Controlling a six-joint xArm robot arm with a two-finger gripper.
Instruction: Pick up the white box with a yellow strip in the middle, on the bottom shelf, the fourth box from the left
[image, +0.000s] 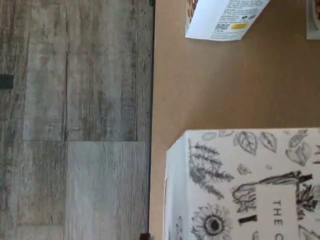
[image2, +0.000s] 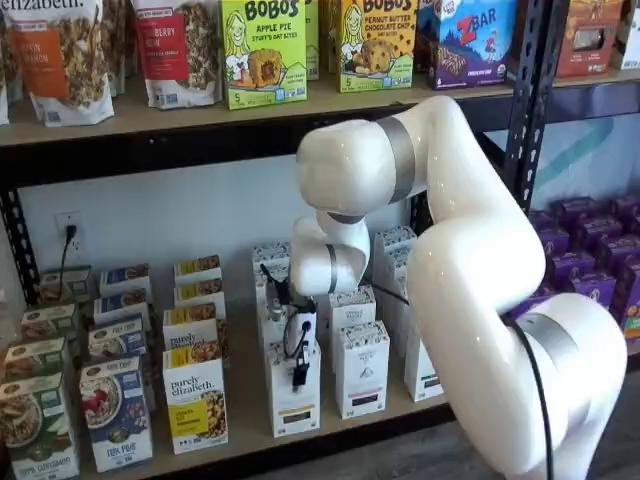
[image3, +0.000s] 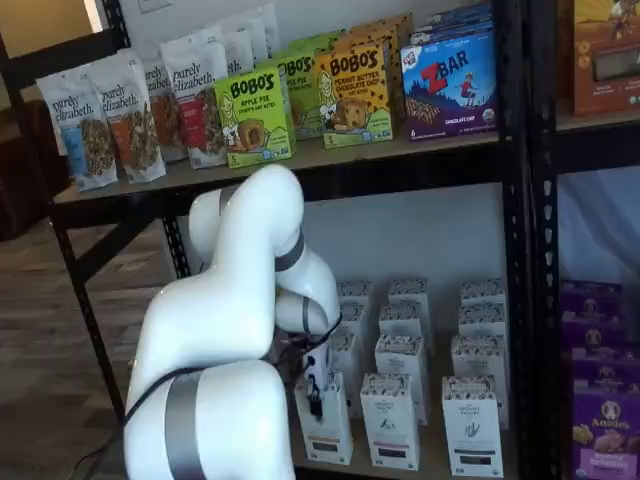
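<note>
1. The white box stands upright at the front of the bottom shelf, its long axis vertical.
2. The hand hangs directly before its front face, near the top.
3. Whether the fingers are apart, I cannot tell.

Bobo's boxes, Z Bar box on upper shelf (granola bags alongside).

White box: upper front hidden behind gripper; finger gap unreadable. Wrist view: botanical-print carton top cut by edge. Front strip beneath gripper too small to read.
</note>
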